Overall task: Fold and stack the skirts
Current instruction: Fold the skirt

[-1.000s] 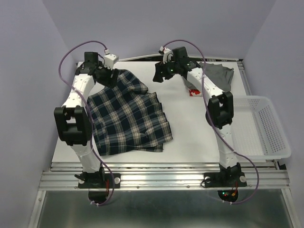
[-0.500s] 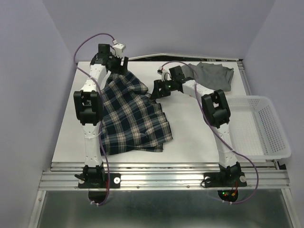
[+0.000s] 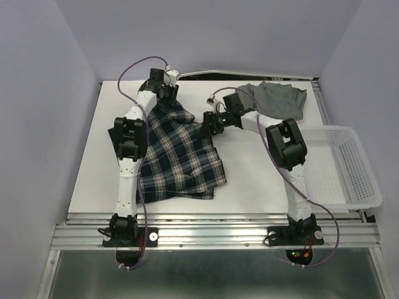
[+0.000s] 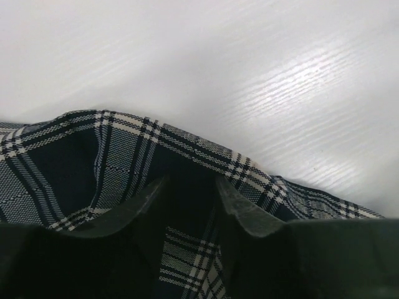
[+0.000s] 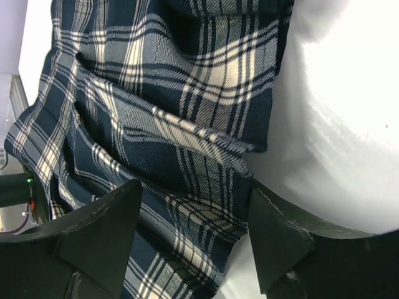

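Nothing is folded or stacked yet. A soft, pleated plaid skirt (image 3: pixel 177 152) lies rumpled across the left half of the table (image 3: pixel 255 180). A plain grey skirt (image 3: pixel 280 99) sits bunched at the far right corner (no third skirt shows). The left gripper (image 4: pixel 190 187) straddles the plaid's far hem, and whether it has clamped is unclear. The right gripper (image 5: pixel 193 193) hangs released over the plaid's right edge.

Plaid skirt (image 3: pixel 177 156), navy-green-white, lies spread but rumpled, far hem between the left claw (image 4: pixel 190 184) fingers, right edge under the right claw (image 5: pixel 193 193). Grey skirt (image 3: pixel 280 99) sits crumpled behind it.
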Controlling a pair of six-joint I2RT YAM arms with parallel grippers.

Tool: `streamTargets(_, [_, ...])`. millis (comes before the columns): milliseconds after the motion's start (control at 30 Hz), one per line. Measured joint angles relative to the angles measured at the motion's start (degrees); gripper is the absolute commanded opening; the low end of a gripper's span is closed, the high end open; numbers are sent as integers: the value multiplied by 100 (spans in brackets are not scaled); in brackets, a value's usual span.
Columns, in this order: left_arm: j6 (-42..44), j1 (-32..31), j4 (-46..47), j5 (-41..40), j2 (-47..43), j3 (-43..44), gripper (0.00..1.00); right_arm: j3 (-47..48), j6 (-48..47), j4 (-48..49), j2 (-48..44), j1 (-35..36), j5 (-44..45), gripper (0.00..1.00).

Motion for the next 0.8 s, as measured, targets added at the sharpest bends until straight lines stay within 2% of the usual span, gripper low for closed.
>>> streamTargets(33, [28, -20, -24, -4, 7, -2, 25, -44, -15, 0, -39, 2, 24, 72])
streamTargets(100, [72, -66, -59, 74, 2, -2, 13, -131, -35, -15, -142, 2, 59, 73])
streamTargets(133, [184, -96, -85, 181, -11, -2, 0, -160, -39, -24, -188, 2, 72, 74])
streamTargets(300, [649, -164, -417, 761, -415, -417, 0, -221, -37, -20, -492, -90, 122, 75])
streamTargets(333, [761, -166, -540, 890, -610, -599, 12, -219, -37, -17, -549, -157, 142, 75])
streamTargets(400, [938, -179, -660, 1029, -973, -859, 46, -214, -35, -15, -616, -267, 192, 76])
streamTargets(433, [966, -208, -675, 1025, -1115, -966, 83, -214, -37, -15, -645, -330, 243, 77])
streamTargets(467, [997, -236, -680, 984, -1333, -1078, 99, -212, -37, -15, -675, -407, 286, 77])
streamTargets(633, [800, -579, -551, 269, -1961, -1189, 99, -205, -11, -15, -717, -654, 756, 85])
streamTargets(667, [754, -708, -612, 50, -1893, -999, 99, -205, 0, -17, -717, -669, 859, 88])
streamTargets(733, [706, -920, -651, -264, -1644, -621, 97, -203, 7, -17, -717, -673, 1051, 88])
streamTargets(767, [680, -1012, -730, -400, -1471, -415, 95, -203, 13, -17, -717, -686, 1119, 88])
streamTargets(800, [654, -1108, -789, -525, -1220, -175, 88, -203, 11, -17, -717, -702, 1185, 88])
